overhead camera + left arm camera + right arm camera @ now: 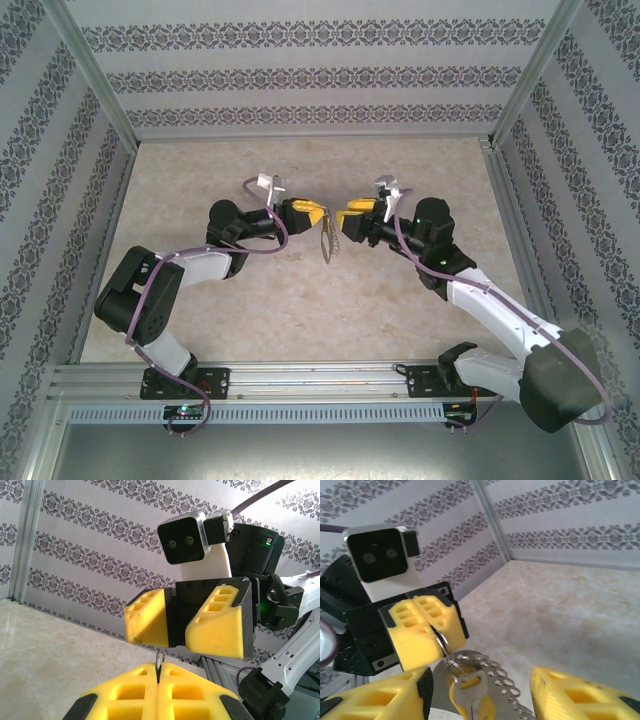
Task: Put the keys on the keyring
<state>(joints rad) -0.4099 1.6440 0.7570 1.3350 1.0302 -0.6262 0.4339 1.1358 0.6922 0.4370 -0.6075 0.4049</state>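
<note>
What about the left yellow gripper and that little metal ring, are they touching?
Touching. The right wrist view shows the left gripper shut on the small metal ring, pinching its top, with the key hanging below.

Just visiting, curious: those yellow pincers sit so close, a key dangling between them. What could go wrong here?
The shut left pincer grips the thin ring only by its edge; it might slip, dropping the key and chain onto the table. The open right pincer faces it closely; closing off-target, it could snag the chain or bump the left pincer.
</note>
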